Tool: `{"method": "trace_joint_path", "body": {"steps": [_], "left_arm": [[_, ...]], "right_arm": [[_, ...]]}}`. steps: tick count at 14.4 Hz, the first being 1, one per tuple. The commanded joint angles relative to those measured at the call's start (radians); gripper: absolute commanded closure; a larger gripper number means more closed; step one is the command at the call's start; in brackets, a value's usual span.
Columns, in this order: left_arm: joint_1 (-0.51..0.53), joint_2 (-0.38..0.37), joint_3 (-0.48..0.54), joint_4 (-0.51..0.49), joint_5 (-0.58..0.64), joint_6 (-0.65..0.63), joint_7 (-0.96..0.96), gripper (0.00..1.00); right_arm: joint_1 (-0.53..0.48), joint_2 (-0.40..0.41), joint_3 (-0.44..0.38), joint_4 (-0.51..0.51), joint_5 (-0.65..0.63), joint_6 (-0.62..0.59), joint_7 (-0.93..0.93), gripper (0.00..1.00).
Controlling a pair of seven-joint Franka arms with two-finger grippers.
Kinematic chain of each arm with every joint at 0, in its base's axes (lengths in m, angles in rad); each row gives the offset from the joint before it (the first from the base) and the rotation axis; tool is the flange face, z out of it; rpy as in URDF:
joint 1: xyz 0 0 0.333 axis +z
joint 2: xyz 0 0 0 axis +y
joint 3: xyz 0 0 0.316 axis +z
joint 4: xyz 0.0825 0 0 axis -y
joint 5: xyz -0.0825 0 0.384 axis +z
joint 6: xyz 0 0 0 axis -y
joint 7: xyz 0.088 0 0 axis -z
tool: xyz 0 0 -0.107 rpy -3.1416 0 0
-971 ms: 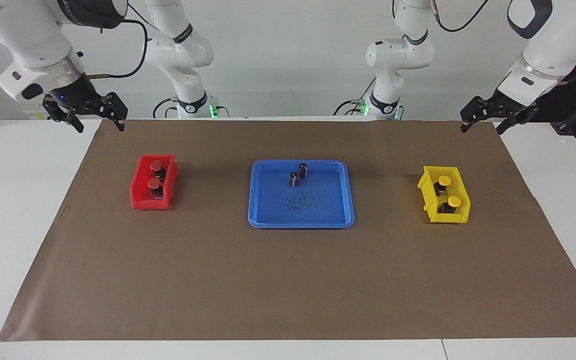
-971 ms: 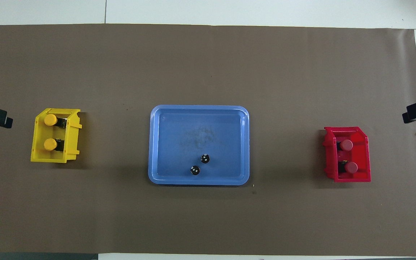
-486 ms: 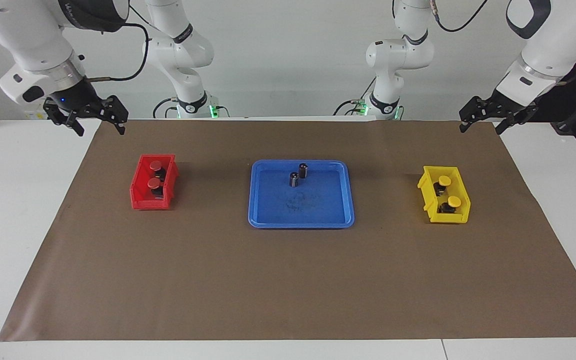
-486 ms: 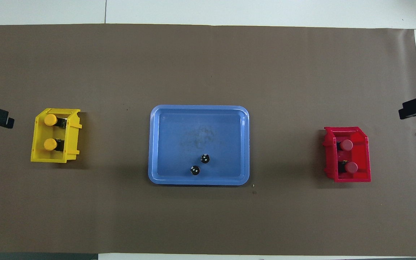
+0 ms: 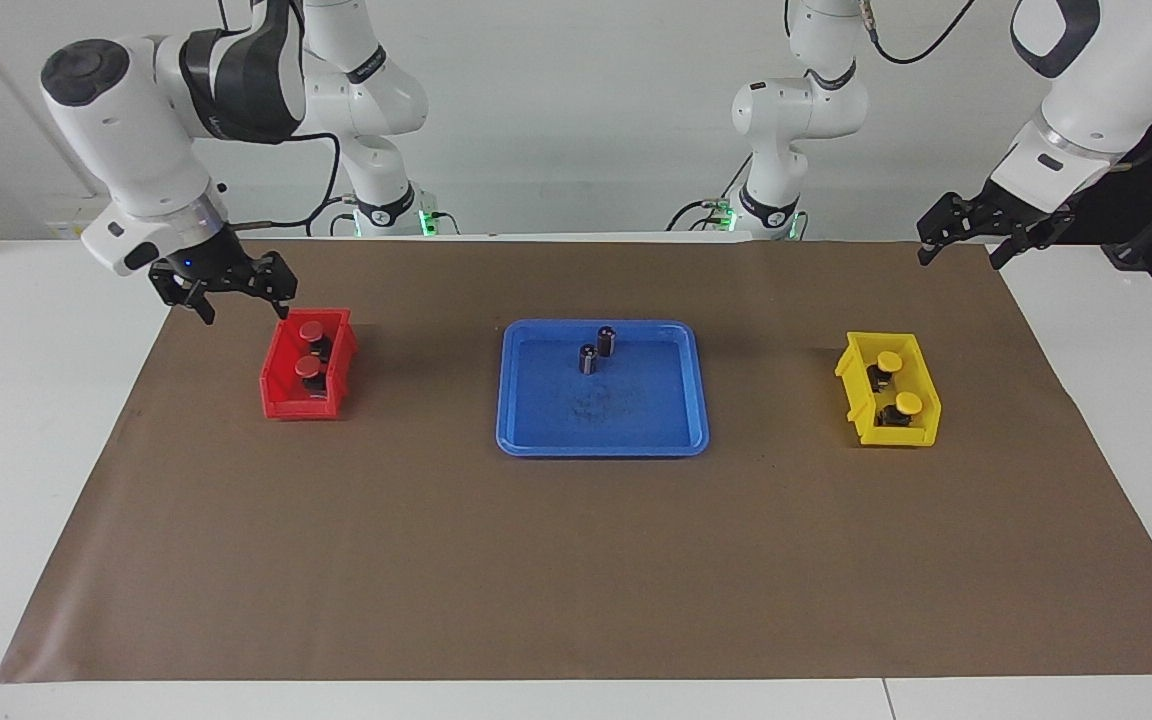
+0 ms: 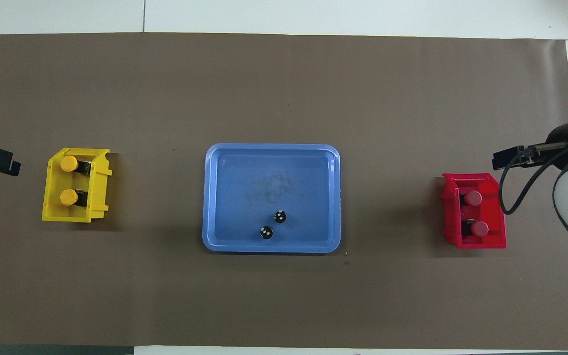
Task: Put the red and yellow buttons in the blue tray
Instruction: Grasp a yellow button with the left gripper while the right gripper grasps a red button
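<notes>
so right now the right gripper (image 5: 247, 298) hangs with its fingers spread, empty, over the mat just beside the robot-side end of the small red plastic bin (image 5: 281, 382). its fingertips are well higher than the bin, not touching it. directly under and just past that gripper, inside the bin, sit the two red-capped push buttons on dark blocky bases (image 5: 310, 331) (image 5: 307, 367), one after the other along the bin.

further out from that hand, toward the middle of the brown paper mat (image 5: 576, 560), lies the flat rectangular blue plastic tray with rounded corners (image 5: 536, 440). it has two small dark capless cylinders (image 5: 606, 340) (image 5: 587, 358) standing upright in its robot-side half, near each other. none of the buttons are in it.

well apart from all that, at the left arm's end, the left gripper (image 5: 960, 244) waits up in the air, fingers spread and empty, over the mat's edge. out from it sits the small yellow plastic bin (image 5: 861, 425) with the two yellow-capped push buttons (image 5: 890, 360) (image 5: 908, 403) in it.
</notes>
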Motion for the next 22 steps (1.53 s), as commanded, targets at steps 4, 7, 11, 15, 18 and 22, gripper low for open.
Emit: {"method": "trace_joint_path", "body": {"steps": [4,7,11,15,18,22], "left_arm": [[0.007,-0.078,0.002,-0.174,0.003,0.155,0.000,0.00],[0.008,-0.118,0.002,-0.303,0.006,0.269,0.003,0.03],[0.026,-0.038,0.001,-0.361,0.006,0.444,0.003,0.04],[0.048,0.060,0.001,-0.371,0.005,0.568,0.003,0.06],[0.060,0.100,0.001,-0.409,0.006,0.657,0.002,0.13],[0.063,0.111,0.001,-0.495,0.005,0.776,-0.003,0.25]], "right_arm": [[0.028,0.044,0.002,-0.118,0.034,0.158,0.011,0.11],[0.014,0.023,-0.001,-0.182,0.031,0.183,-0.053,0.22],[-0.029,-0.026,-0.001,-0.302,0.023,0.249,-0.105,0.27],[-0.053,-0.040,-0.001,-0.365,0.022,0.298,-0.156,0.34],[-0.053,-0.043,-0.001,-0.382,0.020,0.313,-0.162,0.35],[-0.055,-0.034,-0.001,-0.403,0.022,0.350,-0.173,0.35]]}}
